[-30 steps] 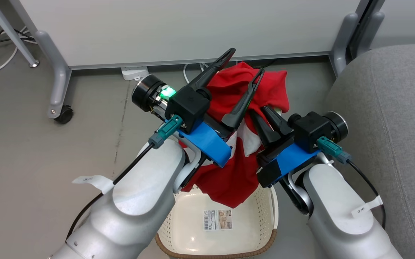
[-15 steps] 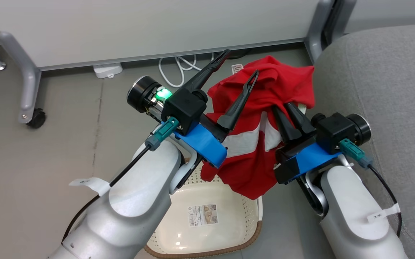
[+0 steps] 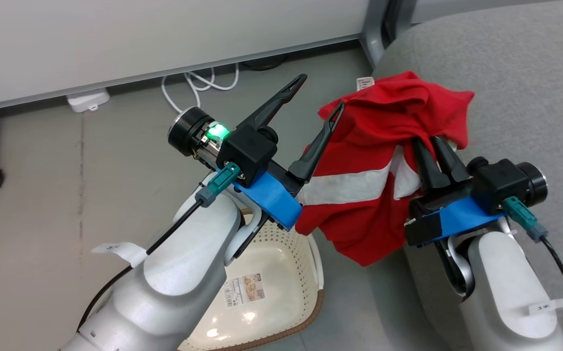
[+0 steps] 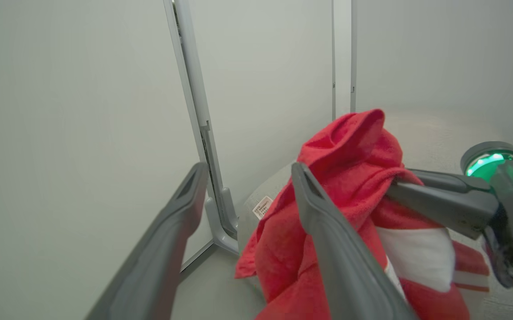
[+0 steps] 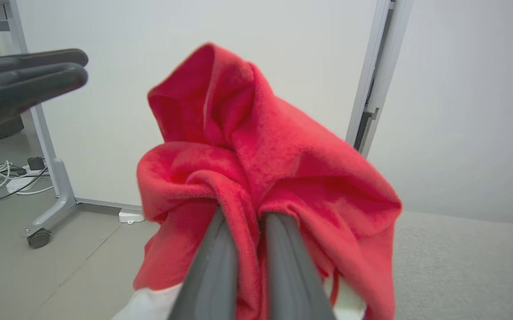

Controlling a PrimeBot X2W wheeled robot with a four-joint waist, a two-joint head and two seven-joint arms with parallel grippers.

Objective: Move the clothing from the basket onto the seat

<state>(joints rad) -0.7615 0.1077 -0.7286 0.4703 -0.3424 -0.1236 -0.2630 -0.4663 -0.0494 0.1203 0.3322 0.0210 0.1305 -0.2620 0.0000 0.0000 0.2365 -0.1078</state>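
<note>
Red soft jersey-like clothing with a white stripe and white panels [image 3: 378, 146] hangs bunched in the air from the right gripper [image 3: 430, 146]. Its two long dark fingers are pressed together on a fold and the tips are buried in fabric. Collar, sleeves and front or back are impossible to sort out in the crumple. In the head view the long axis runs roughly 1 to 7 o'clock: crumpled top at 1, loose hem drooping at 7, white stripe crossing it about 8 to 2. The garment sits over the front-left edge of the large grey fabric sofa seat [image 3: 505, 73], which is cut off at the top and right; contact with it can't be told. The left gripper [image 3: 320, 92] is spread wide and holds nothing; its nearer finger overlaps the cloth's 9 o'clock edge, touching or not unclear. The cream perforated plastic basket with a brown woven-look rim [image 3: 310, 273] lies at 7 o'clock from the cloth, partly hidden by the left forearm and cut off at the bottom, a paper label [image 3: 244, 287] inside.
</note>
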